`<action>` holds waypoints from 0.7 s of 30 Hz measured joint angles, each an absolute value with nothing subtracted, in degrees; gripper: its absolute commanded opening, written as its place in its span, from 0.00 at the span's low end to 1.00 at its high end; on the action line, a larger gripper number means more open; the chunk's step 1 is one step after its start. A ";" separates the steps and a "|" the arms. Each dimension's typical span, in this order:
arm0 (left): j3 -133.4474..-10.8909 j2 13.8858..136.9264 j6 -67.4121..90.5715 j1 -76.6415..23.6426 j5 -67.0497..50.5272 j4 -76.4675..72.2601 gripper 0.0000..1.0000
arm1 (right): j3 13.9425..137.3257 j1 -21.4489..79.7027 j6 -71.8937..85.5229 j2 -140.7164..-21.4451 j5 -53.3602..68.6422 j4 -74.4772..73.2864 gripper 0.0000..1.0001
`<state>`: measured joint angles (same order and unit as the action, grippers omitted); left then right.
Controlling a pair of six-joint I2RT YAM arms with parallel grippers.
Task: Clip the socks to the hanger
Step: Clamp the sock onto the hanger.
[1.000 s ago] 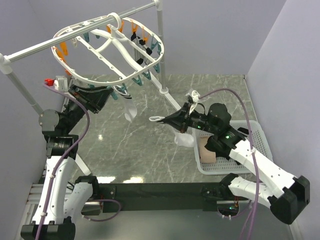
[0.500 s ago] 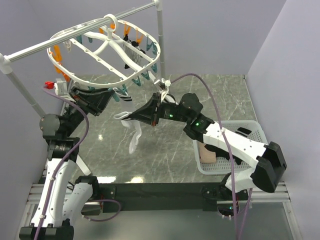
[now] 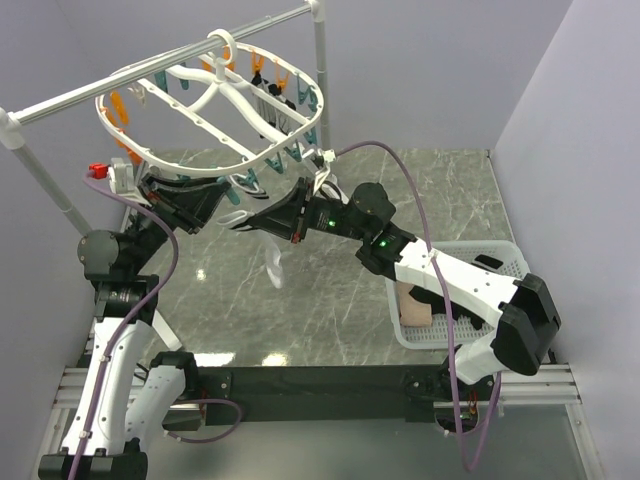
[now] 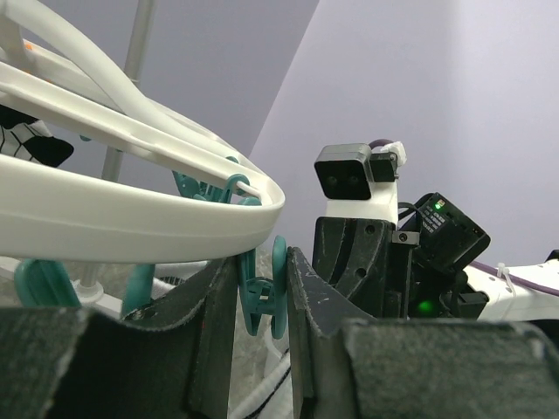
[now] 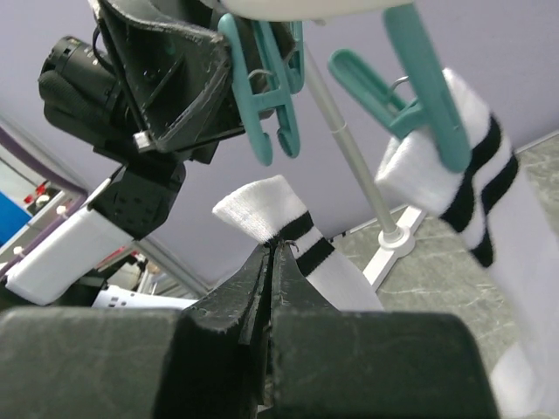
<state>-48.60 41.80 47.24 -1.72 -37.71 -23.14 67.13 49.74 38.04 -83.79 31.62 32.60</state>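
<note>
The white oval hanger (image 3: 160, 163) hangs from its hook on the rail, with orange and teal clips round its rim. My left gripper (image 3: 225, 196) is shut on a teal clip (image 4: 278, 288) under the rim (image 4: 131, 223). My right gripper (image 3: 246, 222) is shut on the cuff of a white sock with black stripes (image 5: 262, 209), which dangles below it (image 3: 273, 265). The cuff sits just under that pinched clip (image 5: 262, 96), a little apart from it. A second striped sock (image 5: 463, 166) hangs clipped beside it. Dark socks hang at the hanger's far side.
A silver rail (image 3: 60, 102) on upright poles (image 3: 322, 80) carries the hanger. A white lattice basket (image 3: 520, 262) at the right holds a pinkish-beige sock (image 3: 413, 305). Purple walls close in the marble table on three sides.
My right arm has swung left from beside the basket to under the hanger, carrying the striped sock up to the pinched clip. The hanger has shifted slightly. The left gripper holds its place.
</note>
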 measured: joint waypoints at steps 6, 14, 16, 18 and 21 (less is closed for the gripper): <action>-48.58 41.85 47.20 -1.72 -38.79 -24.14 0.28 | 67.85 49.74 38.30 -84.14 30.55 33.06 0.00; -48.56 41.82 46.06 -1.72 -40.64 -24.82 0.28 | 68.51 49.76 38.33 -84.60 27.33 32.01 0.00; -48.56 41.82 45.56 -1.72 -40.69 -24.51 0.28 | 69.49 49.74 38.54 -84.93 26.59 30.70 0.00; -48.56 41.82 44.80 -1.72 -40.69 -24.16 0.28 | 70.35 49.74 38.98 -85.12 26.06 30.15 0.00; -48.58 41.80 43.94 -1.72 -40.69 -23.77 0.28 | 71.07 49.76 39.62 -85.36 25.80 29.58 0.00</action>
<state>-48.58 41.80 43.94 -1.72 -40.69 -23.77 71.07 49.76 39.62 -85.36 25.80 29.58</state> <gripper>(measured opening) 0.294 0.013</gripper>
